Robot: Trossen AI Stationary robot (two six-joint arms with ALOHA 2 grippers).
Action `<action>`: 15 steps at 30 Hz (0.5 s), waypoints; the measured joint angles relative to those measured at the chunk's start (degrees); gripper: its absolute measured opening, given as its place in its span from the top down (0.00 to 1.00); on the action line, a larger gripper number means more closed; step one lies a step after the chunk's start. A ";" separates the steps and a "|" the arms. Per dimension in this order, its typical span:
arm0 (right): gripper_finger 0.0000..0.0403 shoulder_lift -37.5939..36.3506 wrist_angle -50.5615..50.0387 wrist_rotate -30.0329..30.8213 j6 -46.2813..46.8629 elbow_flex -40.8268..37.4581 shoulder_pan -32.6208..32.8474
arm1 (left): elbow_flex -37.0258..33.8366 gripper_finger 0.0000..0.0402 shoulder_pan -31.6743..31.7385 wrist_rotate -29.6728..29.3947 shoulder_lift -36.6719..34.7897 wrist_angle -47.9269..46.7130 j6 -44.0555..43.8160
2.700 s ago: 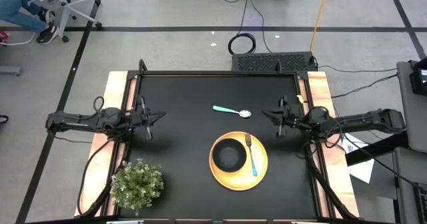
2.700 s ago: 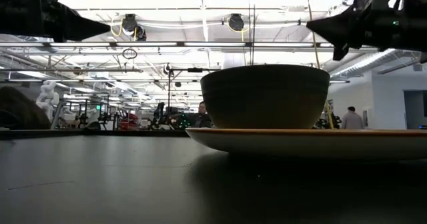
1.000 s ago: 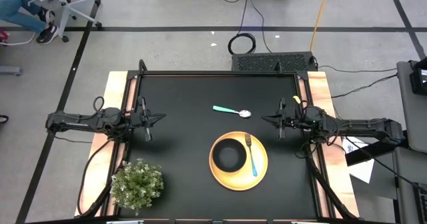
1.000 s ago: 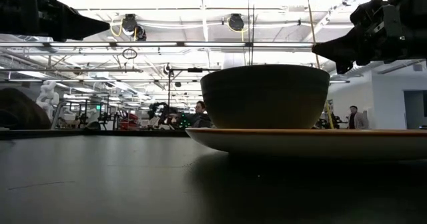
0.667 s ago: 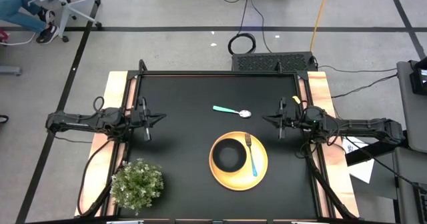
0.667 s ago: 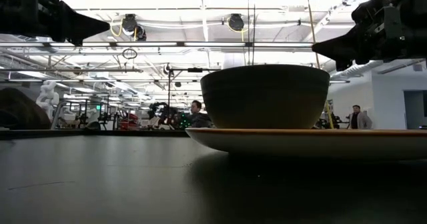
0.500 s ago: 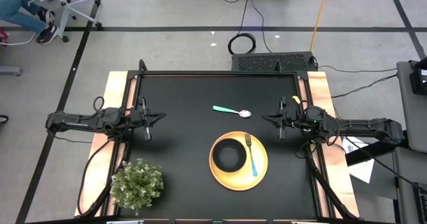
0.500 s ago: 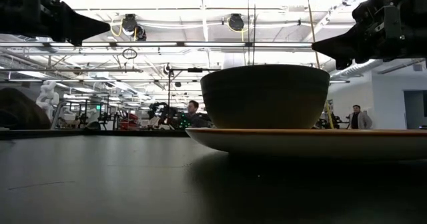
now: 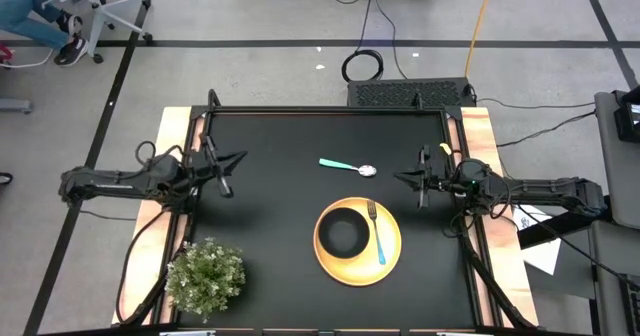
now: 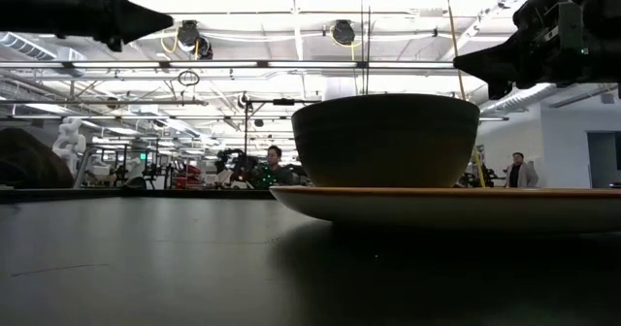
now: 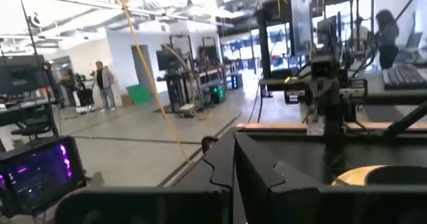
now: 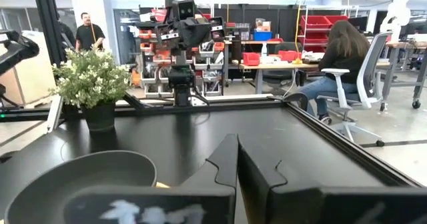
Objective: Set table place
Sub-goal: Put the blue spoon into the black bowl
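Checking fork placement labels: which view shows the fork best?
High view. The fork lies fully visible on the yellow plate, beside the black bowl, tines and teal handle clear. In the low view the bowl and plate rim hide it. Neither wrist view shows it.

Matte black table (image 9: 280, 226) edged with light wood, glossy yellow plate (image 9: 392, 261), shiny metal spoon (image 9: 349, 166).

One plate (image 9: 358, 242), one bowl (image 9: 343, 232), one fork (image 9: 376, 230), one spoon (image 9: 348, 166), one potted plant (image 9: 205, 276), two arms.
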 joint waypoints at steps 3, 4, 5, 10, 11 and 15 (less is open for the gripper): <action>1.00 0.00 -0.01 0.00 0.88 0.00 0.00 | 3.35 0.95 2.26 2.50 6.54 0.85 0.33; 1.00 0.00 0.00 0.00 1.11 0.00 0.00 | 4.72 0.95 3.02 2.69 8.78 0.86 0.60; 1.00 0.00 0.00 0.00 1.25 0.00 0.00 | 6.12 0.95 3.87 2.68 10.99 0.86 0.85; 1.00 0.00 -0.08 0.00 1.30 0.00 0.00 | 13.75 0.95 9.93 3.12 20.16 -2.17 0.45; 1.00 0.00 -0.20 0.00 1.30 0.00 0.00 | 15.17 0.95 11.55 5.02 21.52 -3.28 -0.52; 1.00 0.02 -1.32 0.00 1.97 0.00 0.04 | 18.26 0.95 18.49 17.84 25.17 -4.61 -5.20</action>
